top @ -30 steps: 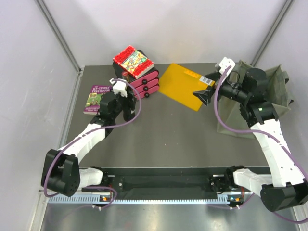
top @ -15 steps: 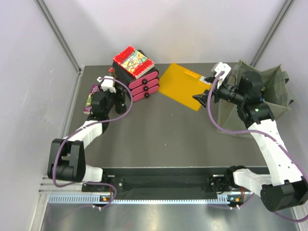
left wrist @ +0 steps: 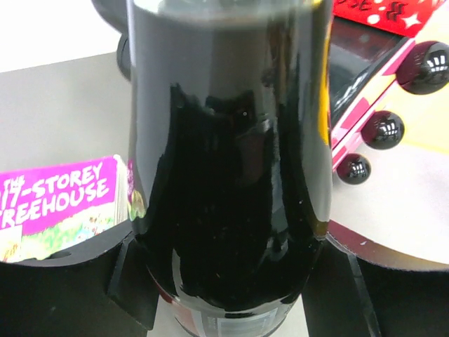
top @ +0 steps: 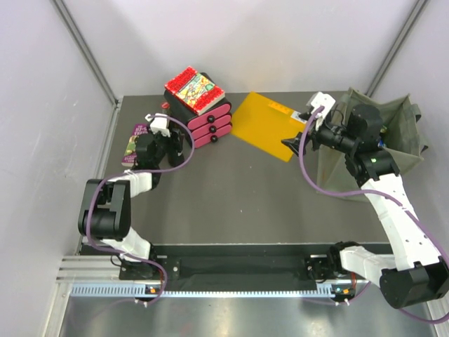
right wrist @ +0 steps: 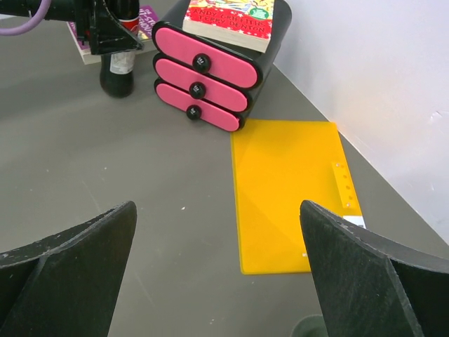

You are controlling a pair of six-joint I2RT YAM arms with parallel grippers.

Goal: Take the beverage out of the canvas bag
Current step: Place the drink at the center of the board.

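The left tool [top: 170,133] is clamped on the dark bottle [left wrist: 224,175], upright on the surface [top: 238,189] beside the pink drawers [top: 210,125] (well apart from the canvas bag [top: 403,133]). The right tool [top: 291,140] gapes wide.

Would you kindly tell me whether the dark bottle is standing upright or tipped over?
Upright: the right wrist view shows the bottle standing on its base on the table, beside the pink drawers.
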